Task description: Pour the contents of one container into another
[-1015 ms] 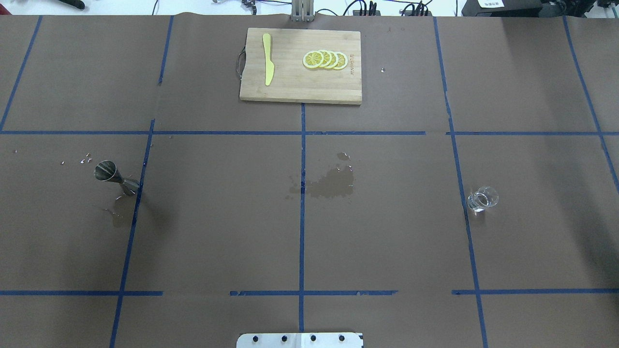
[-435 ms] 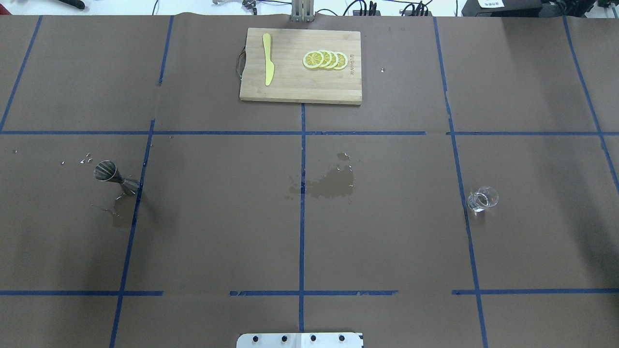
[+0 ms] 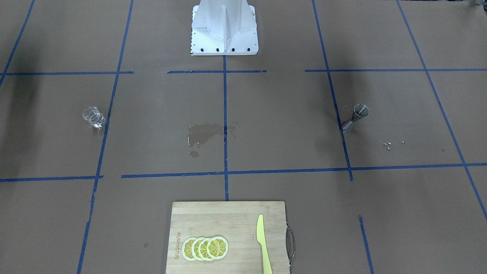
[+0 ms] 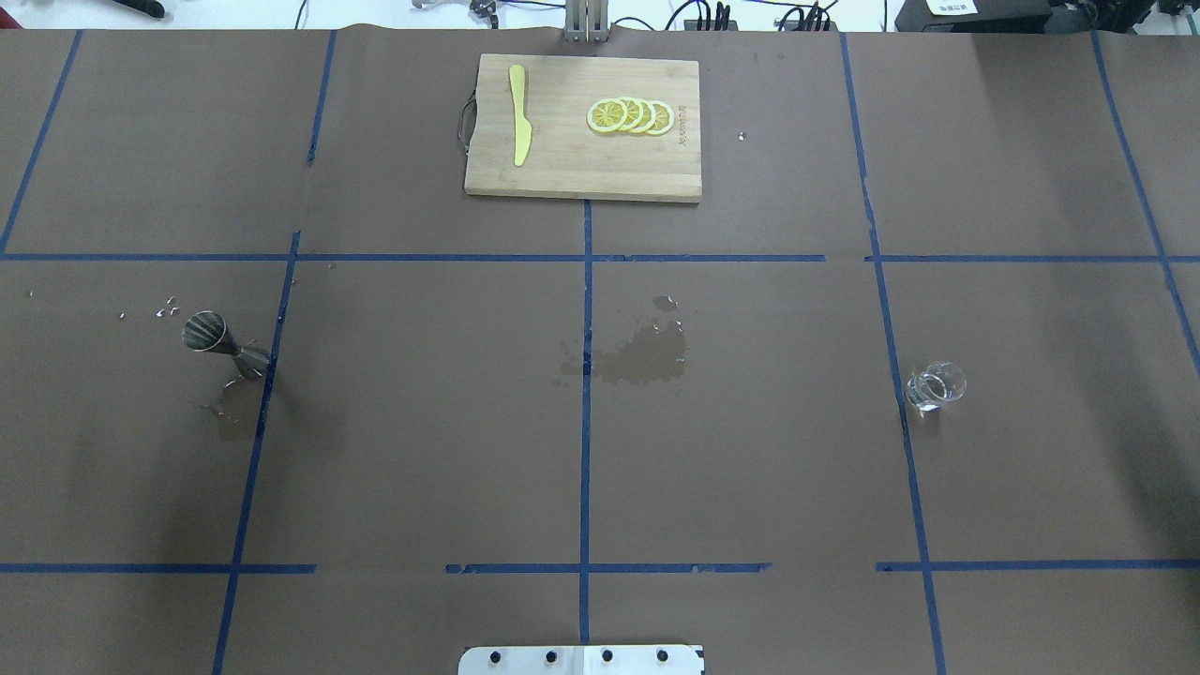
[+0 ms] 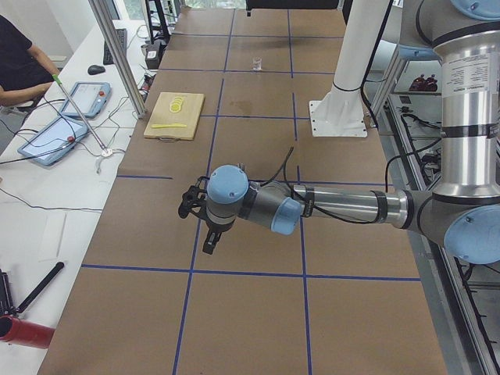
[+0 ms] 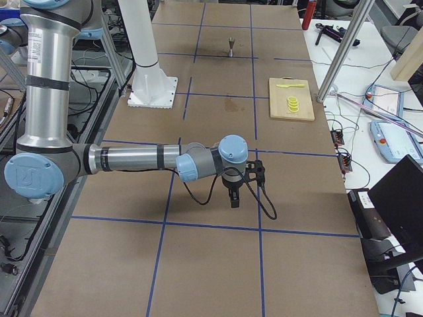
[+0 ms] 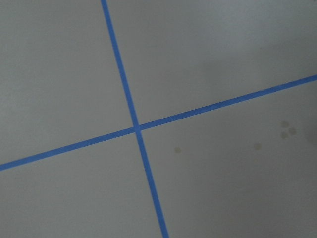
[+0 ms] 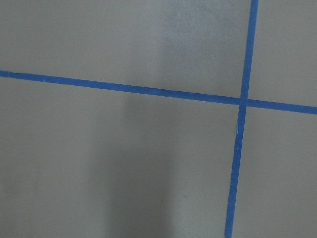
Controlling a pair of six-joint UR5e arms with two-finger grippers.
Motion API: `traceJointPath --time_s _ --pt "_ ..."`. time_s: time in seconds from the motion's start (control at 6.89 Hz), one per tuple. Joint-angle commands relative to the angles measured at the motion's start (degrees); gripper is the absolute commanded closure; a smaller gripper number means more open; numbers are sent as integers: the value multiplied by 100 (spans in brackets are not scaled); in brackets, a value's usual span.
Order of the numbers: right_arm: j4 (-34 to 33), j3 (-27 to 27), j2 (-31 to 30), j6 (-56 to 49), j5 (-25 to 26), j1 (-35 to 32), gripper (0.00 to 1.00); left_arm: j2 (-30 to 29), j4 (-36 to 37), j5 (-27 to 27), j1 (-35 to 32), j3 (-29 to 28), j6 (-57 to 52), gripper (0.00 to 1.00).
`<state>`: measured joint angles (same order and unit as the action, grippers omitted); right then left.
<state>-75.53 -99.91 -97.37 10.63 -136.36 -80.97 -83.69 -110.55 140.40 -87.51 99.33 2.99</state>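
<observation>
Neither container is in my grasp, so as far as I can judge the pour itself is not yet under way. The clear glass tumbler (image 4: 935,384) stands upright on the surface on my right side. The silver jigger (image 4: 220,342) stands upright far off on my left, beside a blue tape line, and the two are well apart. Between them a damp stain (image 4: 637,356) darkens the paper, and a fainter wet patch (image 4: 234,412) lies just beside the jigger. Whether the tumbler holds liquid is too hard to make out. My left end effector (image 5: 209,244) and right end effector (image 6: 233,198) hang over bare paper near the table's ends, holding nothing. They show only in the side views, so I cannot tell whether they are released or clenched. What remains, I reckon, is everything: reach the jigger, grip it, carry it across, tip it over the tumbler.
</observation>
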Motion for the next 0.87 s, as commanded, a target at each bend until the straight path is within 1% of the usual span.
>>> traceJointPath --time_s 0.0,0.15,0.29,0.44,0.58,0.73 --pt "765 33 -254 -8 -48 142 0 11 -1226 6 758 -10 1302 0" --pt "1125 33 -413 1 -118 213 0 2 -1946 -3 1127 7 2379 0" --pt "1268 42 -458 18 -136 222 0 -7 -2832 -247 1705 7 3269 0" --pt "1269 42 -467 18 -136 231 0 -7 -3702 -1102 2381 86 3913 0" --pt "1287 33 -476 1 -154 231 0 -16 -3920 -2042 3180 295 4642 0" --pt "1295 15 -458 -8 -180 309 0 -16 -3913 -2991 3710 698 5049 0"
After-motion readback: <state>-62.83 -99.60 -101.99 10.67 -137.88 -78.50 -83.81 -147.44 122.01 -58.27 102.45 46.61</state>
